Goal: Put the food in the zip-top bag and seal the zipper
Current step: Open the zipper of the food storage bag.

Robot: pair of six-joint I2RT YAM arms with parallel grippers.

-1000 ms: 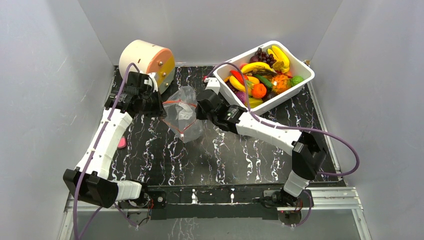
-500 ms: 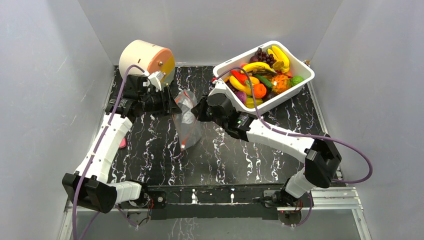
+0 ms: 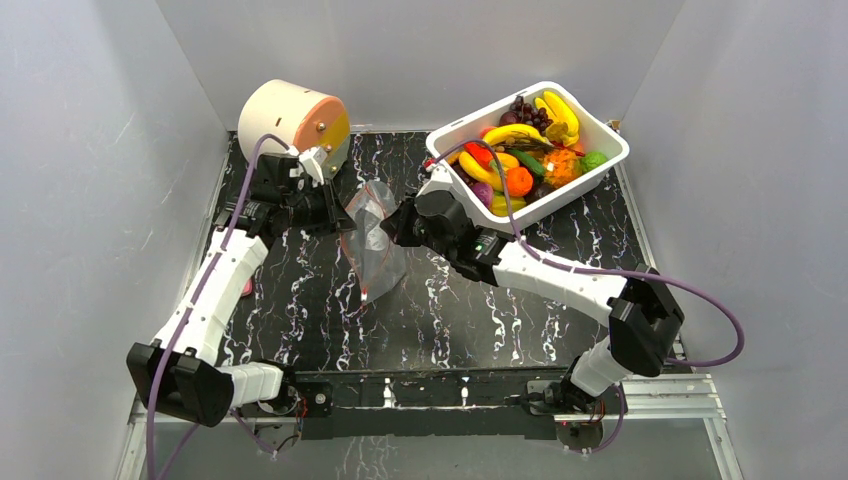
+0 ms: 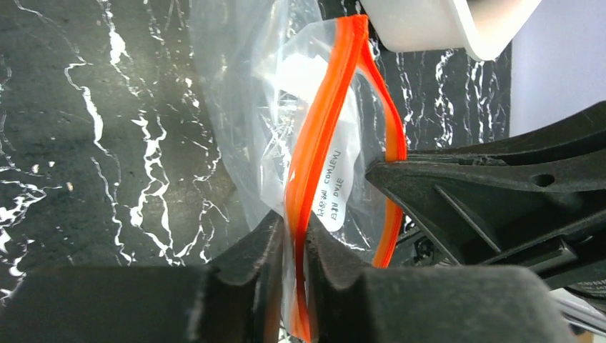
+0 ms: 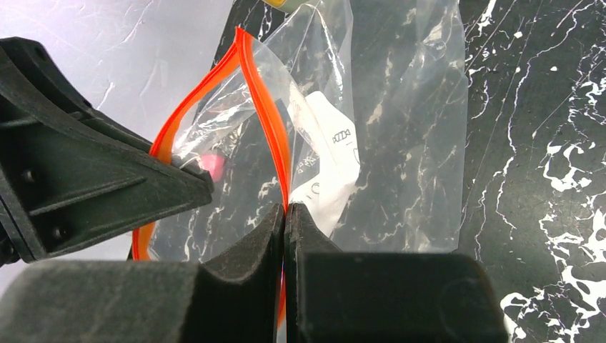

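Left tool [image 4: 289, 275] and right tool [image 5: 286, 229] each pinch one side of the zipper [image 4: 320, 143], holding the clear zip-top bag [image 3: 375, 245] open, while toy food [image 3: 520, 150] fills the white tub [image 3: 578, 192].

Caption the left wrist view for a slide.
Left fingers and right fingers each pinch one side of the orange zipper, holding the clear bag open.

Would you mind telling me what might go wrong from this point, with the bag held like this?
1. Both arms are occupied: the left pincer and right pincer each pinch the zipper, while the food sits in the white tub. Freeing either to fetch a piece would likely let the zip-top bag sag shut.
2. Each grip holds only the thin strip, so it may slip out.
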